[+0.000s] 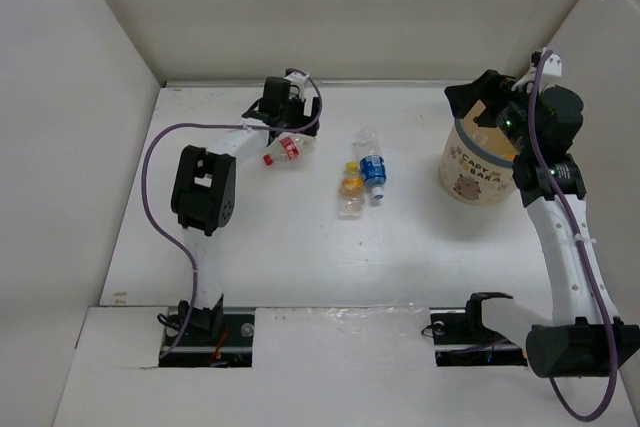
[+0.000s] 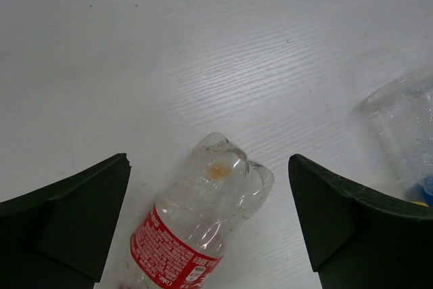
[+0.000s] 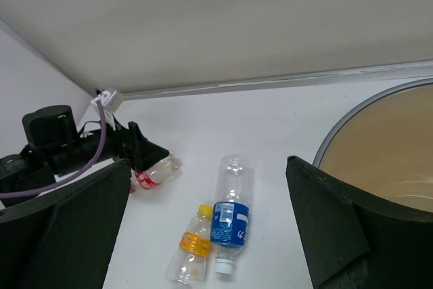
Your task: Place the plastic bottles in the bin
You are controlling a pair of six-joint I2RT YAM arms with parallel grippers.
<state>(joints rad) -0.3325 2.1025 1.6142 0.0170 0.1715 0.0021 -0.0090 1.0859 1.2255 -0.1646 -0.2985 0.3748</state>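
Observation:
A red-labelled clear bottle (image 1: 285,150) lies on the white table at the back left. My left gripper (image 1: 297,119) hangs over it, open, its fingers either side of the bottle's base (image 2: 210,201) without touching. A blue-labelled bottle (image 1: 371,164) and a smaller orange-labelled bottle (image 1: 351,190) lie side by side mid-table; both show in the right wrist view, blue (image 3: 229,213) and orange (image 3: 191,250). The cream bin (image 1: 475,169) with animal prints stands at the right. My right gripper (image 1: 478,99) is open and empty above the bin's rim (image 3: 352,116).
White walls close the table at the back and both sides. The left arm's purple cable (image 1: 160,147) loops over the table's left part. The left gripper also shows in the right wrist view (image 3: 139,150).

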